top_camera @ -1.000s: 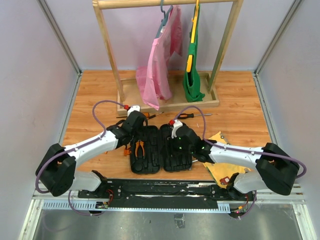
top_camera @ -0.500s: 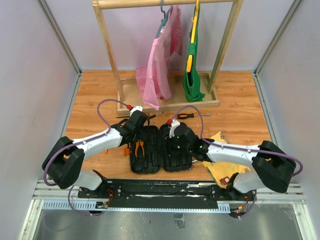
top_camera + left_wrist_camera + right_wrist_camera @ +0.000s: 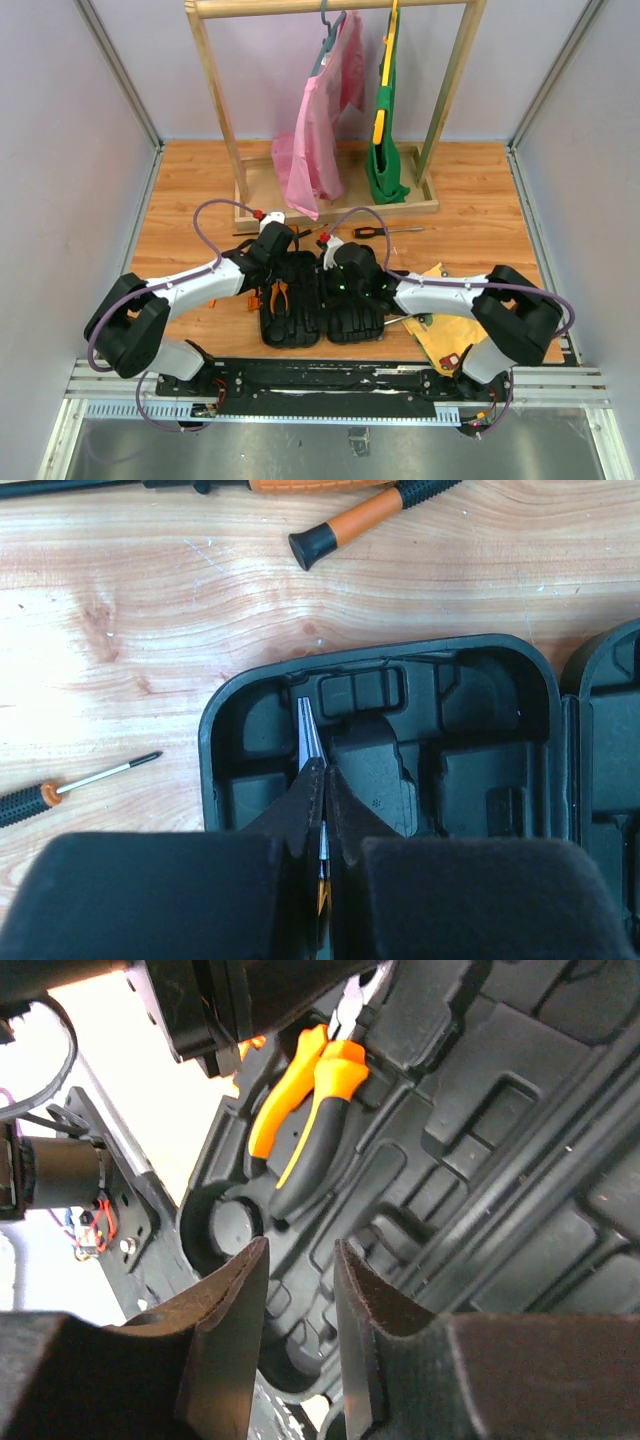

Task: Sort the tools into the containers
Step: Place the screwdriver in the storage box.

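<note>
- Swinging leftward, the right gripper point(image 3: 300, 1250) now hangs over the tool case point(image 3: 480, 780), fingers slightly spread and empty.
- The left gripper point(image 3: 322, 770) is shut and empty just over the nose of the orange-handled pliers point(image 3: 305, 1090), probably to seat them in the case's left-half slot.

Probably a lab test booth: plain wall panels point(image 3: 60, 150), aluminium mounting rail point(image 3: 300, 408).

Both arms stretch forward from their bases and bend inward until the wrists nearly meet, the left tool point(image 3: 318, 780) with its fingers pressed almost together, the right tool point(image 3: 300, 1252) with a narrow gap between its fingers.
</note>
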Available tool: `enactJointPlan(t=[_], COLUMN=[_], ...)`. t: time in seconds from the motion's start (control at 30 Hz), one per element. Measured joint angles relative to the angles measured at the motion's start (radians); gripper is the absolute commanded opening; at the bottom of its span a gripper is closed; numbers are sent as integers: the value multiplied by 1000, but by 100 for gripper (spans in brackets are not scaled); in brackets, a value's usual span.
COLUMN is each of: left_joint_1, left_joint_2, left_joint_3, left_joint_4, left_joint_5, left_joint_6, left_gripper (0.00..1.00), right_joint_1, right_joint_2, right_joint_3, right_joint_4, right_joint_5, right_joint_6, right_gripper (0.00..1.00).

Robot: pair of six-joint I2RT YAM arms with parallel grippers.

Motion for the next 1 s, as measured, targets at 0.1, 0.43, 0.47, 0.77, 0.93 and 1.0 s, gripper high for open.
enactJointPlan(t=[0.1,0.43,0.47,0.77,0.93,1.0], left_joint_1=[0,1,1,2,3,3], left_joint_2=[0,-9,-9,-9,-10,-12], left_joint_3=[-9,-36,-37,-41,-43,-45], left_joint_4=[16,57,58,67,70,72], left_joint_5=[0,1,1,6,8,9], left_joint_6=[0,-6,-6,-7,-7,-7], left_gripper=[1,0,1,1,0,1], right_joint_1=[0,2,3,5,6,7], right_joint_2=[51,145,150,191,214,229], right_joint_3=[28,82,89,132,145,153], right_joint_4=[27,66,67,70,66,65], right_joint_5=[-20,-35,-36,-34,-24,-21], right_joint_6=[21,78,80,103,106,108], right_gripper=[28,20,20,19,19,19])
